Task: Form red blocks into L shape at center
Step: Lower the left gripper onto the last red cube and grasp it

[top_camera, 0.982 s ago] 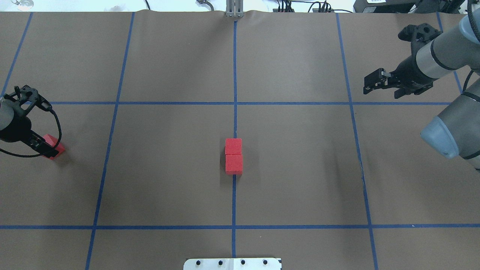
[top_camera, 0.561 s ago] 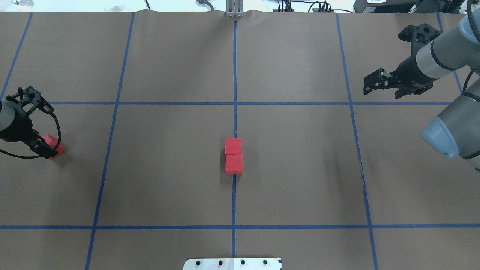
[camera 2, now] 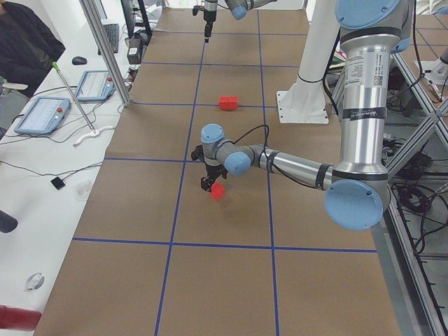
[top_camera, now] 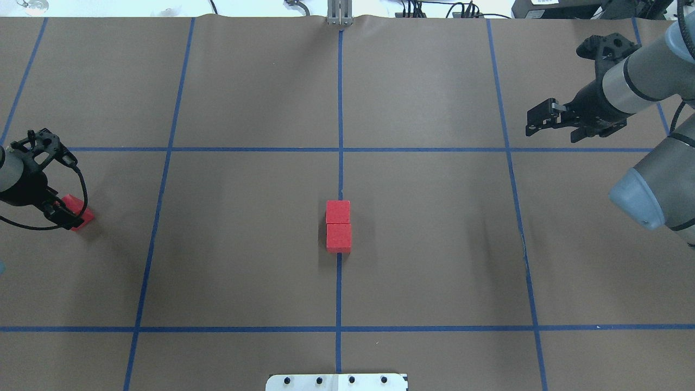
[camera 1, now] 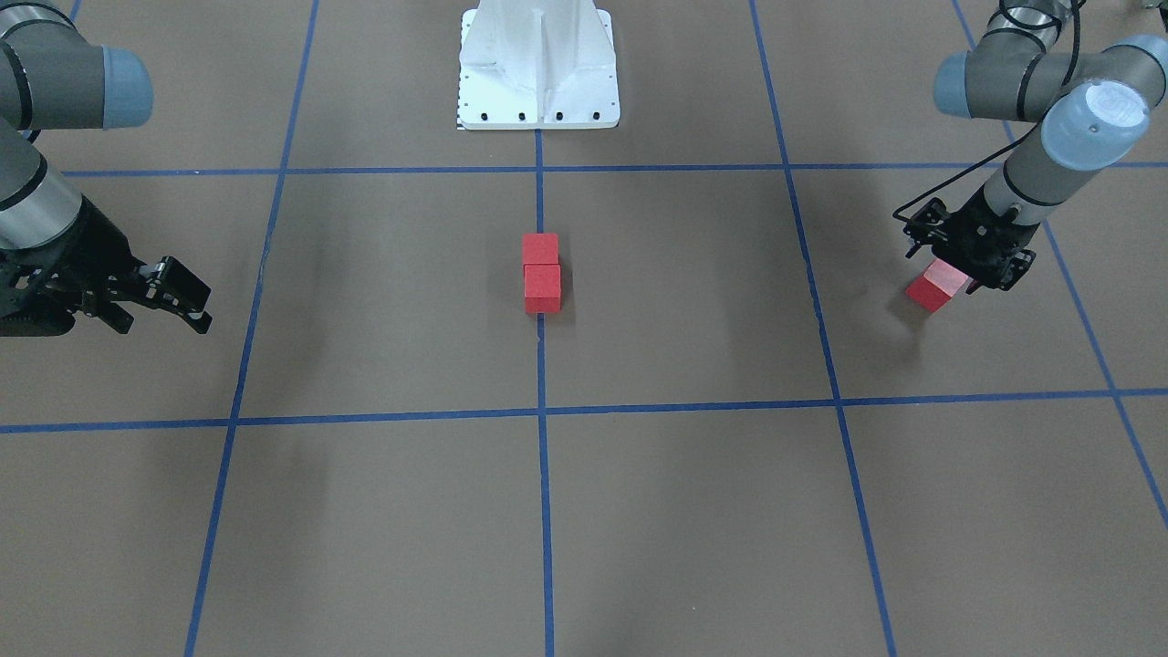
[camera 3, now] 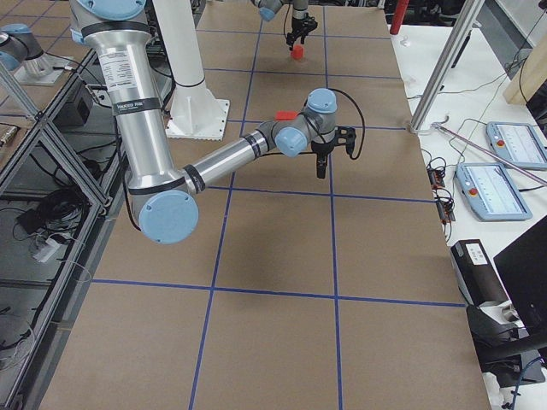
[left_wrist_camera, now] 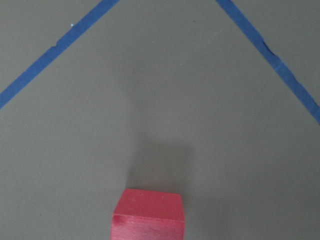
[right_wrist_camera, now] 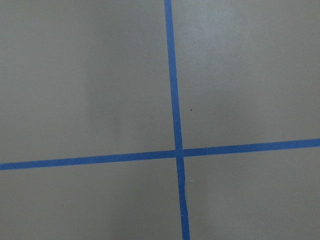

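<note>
Red blocks (top_camera: 338, 226): three. Two touch at desk (top_camera: 434, 244) centre, unmoved. Third block (top_camera: 80, 208) under left fingers (top_camera: 68, 218), which drifted edgeward, grip unclear. Right fingers (top_camera: 538, 113) wide.

The left pincer (camera 1: 964, 267) points down, low; the right pincer (camera 1: 192, 301) also points down, jaws apart.

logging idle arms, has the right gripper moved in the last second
No. The right gripper is at the same spot, just above the horizontal blue tape line in the overhead view.
</note>
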Controlling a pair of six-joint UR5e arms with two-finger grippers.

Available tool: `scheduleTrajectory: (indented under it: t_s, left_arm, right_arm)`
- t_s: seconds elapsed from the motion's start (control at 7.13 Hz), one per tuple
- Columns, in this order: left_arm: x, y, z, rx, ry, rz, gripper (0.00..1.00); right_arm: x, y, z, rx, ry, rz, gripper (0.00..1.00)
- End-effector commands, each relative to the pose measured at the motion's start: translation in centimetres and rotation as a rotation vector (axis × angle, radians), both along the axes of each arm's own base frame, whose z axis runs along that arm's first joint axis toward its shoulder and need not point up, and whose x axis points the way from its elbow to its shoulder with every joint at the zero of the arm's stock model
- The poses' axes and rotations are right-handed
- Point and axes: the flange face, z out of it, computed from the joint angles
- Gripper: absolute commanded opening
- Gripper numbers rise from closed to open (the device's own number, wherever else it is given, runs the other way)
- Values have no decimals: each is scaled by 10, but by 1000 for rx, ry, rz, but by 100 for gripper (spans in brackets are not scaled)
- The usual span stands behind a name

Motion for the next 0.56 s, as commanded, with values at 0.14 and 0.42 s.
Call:
scheduleTrajectory:
  t_s: [0.14, 0.42]
  left_arm:
    - [7, -9, 4, -4, -5, 0, 99]
    - [6, -11, 6, -6, -7, -3, 99]
  right_arm:
    - [-1, -3, -5, 7, -5, 3, 100]
    - [-2, -3, -4, 4, -3, 3, 100]
